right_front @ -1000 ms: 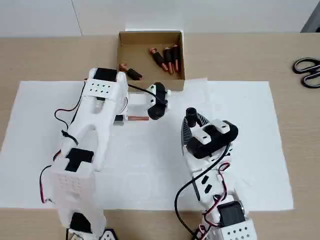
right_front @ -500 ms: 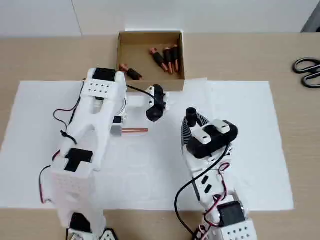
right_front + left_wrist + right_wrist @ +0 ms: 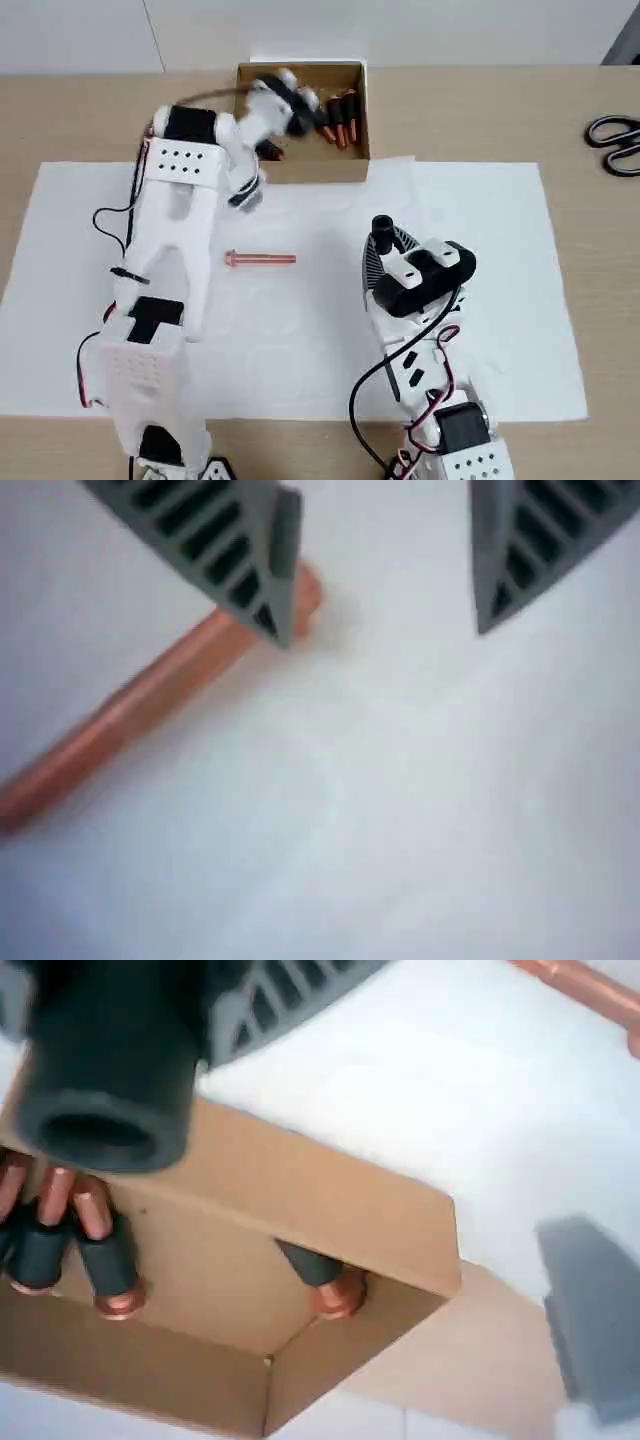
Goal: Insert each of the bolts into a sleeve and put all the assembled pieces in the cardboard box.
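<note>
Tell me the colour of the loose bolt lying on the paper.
The bolt is copper-coloured; the high view shows it best.

White arms (image 3: 170,235), black motors (image 3: 418,288), red-black cables (image 3: 432,398).

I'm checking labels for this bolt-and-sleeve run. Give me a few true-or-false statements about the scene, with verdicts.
1. A copper bolt lies loose on the white paper. True.
2. The cardboard box is empty. False: several assembled pieces lie in it.
3. The right gripper holds a black sleeve. True.
4. The scissors lie on the white paper. False: they lie on the bare table beside it.
5. The fingers of the left gripper are shut on the copper bolt. False: they stand open, with the bolt beside one of them.
</note>
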Robot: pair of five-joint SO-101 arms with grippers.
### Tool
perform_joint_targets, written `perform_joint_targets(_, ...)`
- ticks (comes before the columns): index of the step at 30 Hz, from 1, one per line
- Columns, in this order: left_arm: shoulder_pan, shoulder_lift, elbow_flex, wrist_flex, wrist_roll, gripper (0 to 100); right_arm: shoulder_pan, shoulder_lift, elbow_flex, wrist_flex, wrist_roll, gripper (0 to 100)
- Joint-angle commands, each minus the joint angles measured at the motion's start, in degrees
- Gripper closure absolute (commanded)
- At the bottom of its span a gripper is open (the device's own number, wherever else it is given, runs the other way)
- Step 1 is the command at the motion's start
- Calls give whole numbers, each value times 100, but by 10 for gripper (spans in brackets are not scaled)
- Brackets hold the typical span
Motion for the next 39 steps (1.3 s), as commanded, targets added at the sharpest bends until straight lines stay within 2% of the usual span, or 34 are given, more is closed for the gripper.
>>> perform_joint_targets(1, -53, -378, -277, 202, 3059, 897, 48, -136, 18, -4, 44, 995)
perform_joint_targets(4, -35, -369, -268, 325, 4835, 896, 48, -136, 18, -4, 44, 995)
perform_joint_targets(7, 26, -369, -277, 290, 5978, 896, 48, -136, 18, 13, 44, 995)
perform_joint_targets(13, 466, -360, 84, 316, 6734, 896, 48, -136, 18, 31, 44, 995)
perform_joint_targets(18, 800, -360, 963, 290, 8281, 893, 48, -136, 18, 31, 44, 995)
perform_joint_targets(22, 695, -352, 1314, 141, 9407, 893, 48, -136, 18, 31, 44, 995)
perform_joint_targets(32, 440, -360, 1446, -132, 10954, 893, 48, -136, 18, 31, 44, 995)
perform_joint_targets(39, 396, -360, 1815, -26, 11552, 858, 48, -136, 18, 31, 44, 995)
